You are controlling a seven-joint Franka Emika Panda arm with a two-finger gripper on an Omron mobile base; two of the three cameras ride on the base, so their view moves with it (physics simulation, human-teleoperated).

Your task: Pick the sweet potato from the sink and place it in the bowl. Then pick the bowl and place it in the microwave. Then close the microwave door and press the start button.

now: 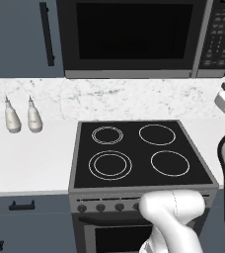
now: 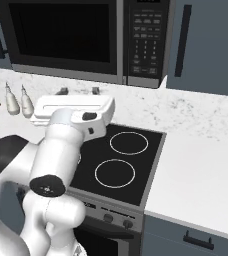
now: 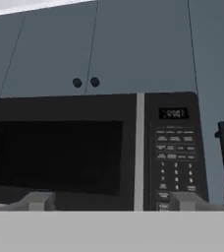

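Microwave (image 1: 134,37) sat at 12 o'clock above the stove (image 1: 139,150), mounted under blue-grey cabinets (image 3: 109,47). Microwave door (image 3: 60,152) was flush with the front, dark glass window facing out; nothing could be made out behind the glass. Keypad panel (image 3: 174,157) ran down the unit's right side, a small display at its top.

In the hand view the tool (image 3: 106,202) pointed at the microwave front, its two fingertips (image 3: 38,201) set well apart, nothing between them. One tip lay at 7 o'clock under the door window, the other at 5 o'clock under the keypad.

Stove showed four white burner rings and a row of knobs along its front edge. White surface (image 1: 25,158) extended at 9 o'clock from the stove, with two small white bottles (image 1: 23,117) standing side by side against the marbled backsplash. A dark vertical cabinet handle (image 2: 182,40) hung at 3 o'clock from the microwave.
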